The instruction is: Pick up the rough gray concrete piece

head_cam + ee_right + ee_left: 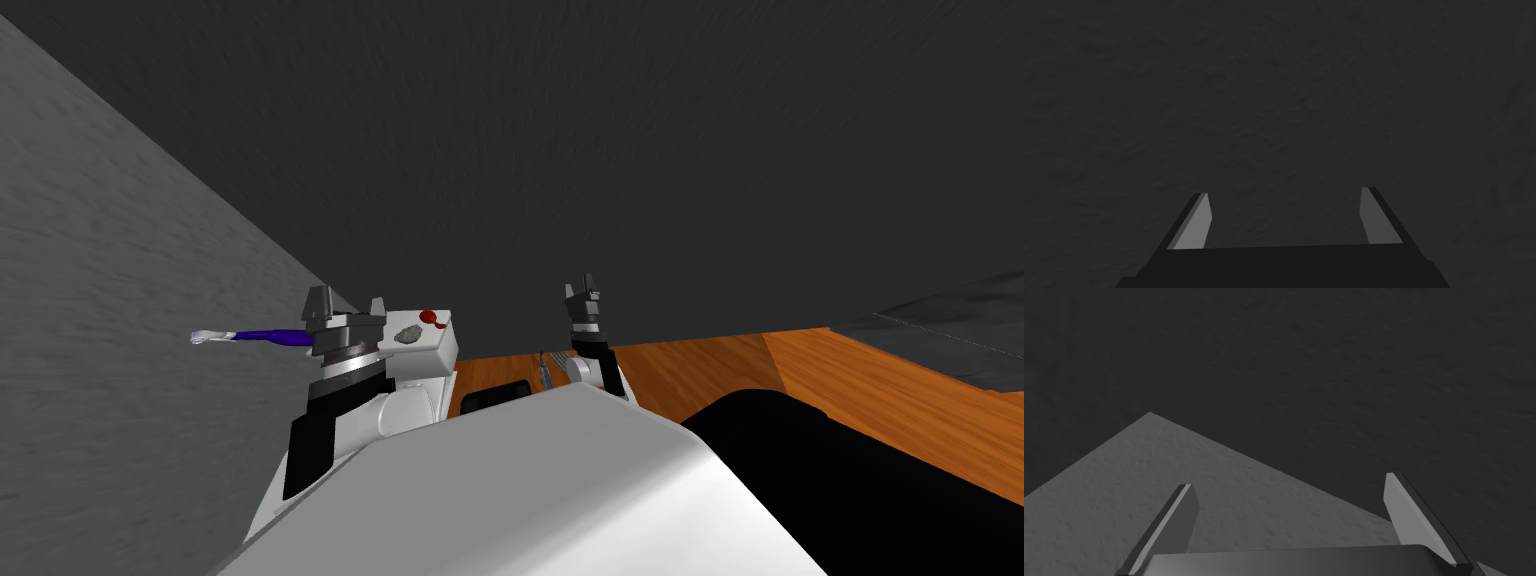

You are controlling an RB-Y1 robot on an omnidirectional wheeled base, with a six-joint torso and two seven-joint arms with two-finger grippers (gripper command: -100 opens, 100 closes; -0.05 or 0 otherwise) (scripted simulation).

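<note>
A small rough grey lump, the concrete piece, lies on top of a low white cabinet in the head view, beside a small red object. My left gripper is raised just left of the cabinet, level with the piece and apart from it; its fingers stand open with nothing between them. My right gripper is held up to the right of the cabinet, also open and empty, its fingers spread against a dark wall.
A purple-handled tool with a pale tip sticks out left of the cabinet behind my left hand. Grey walls meet in a corner behind the cabinet. Orange wooden floor runs to the right, with a black area near my body.
</note>
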